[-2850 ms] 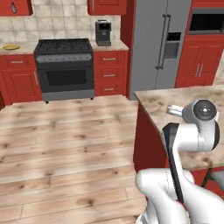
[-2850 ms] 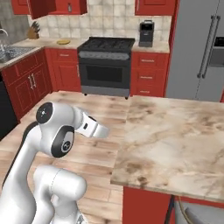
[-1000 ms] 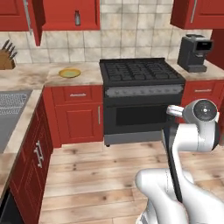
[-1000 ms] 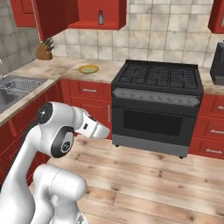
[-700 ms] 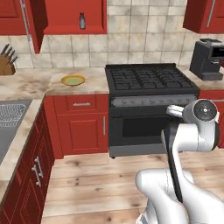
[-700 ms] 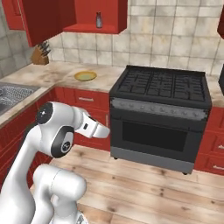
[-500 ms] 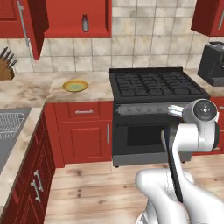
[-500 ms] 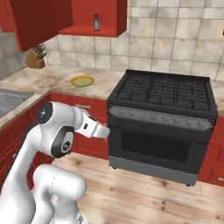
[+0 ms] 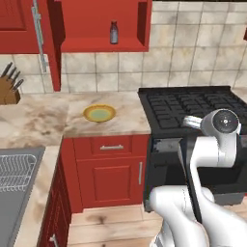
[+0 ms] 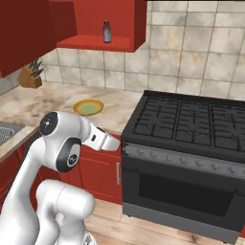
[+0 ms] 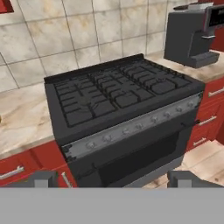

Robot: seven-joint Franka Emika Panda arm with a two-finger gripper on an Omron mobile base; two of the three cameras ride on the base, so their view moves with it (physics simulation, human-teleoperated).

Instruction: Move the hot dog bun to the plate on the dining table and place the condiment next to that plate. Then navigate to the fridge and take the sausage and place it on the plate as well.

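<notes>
Facing the range, the hand view adds a coffee machine.

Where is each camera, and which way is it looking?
Left base view: behind the arm's left side, facing the counter with the plate; the arm rises at lower right.
Right base view: behind the arm's right side, facing the stove; the arm rises at lower left.
Hand view: on the hand, looking at the stove and coffee machine; the open gripper shows at the bottom.
Both base views share the plate, knife block, shelf bottle and stove.
</notes>
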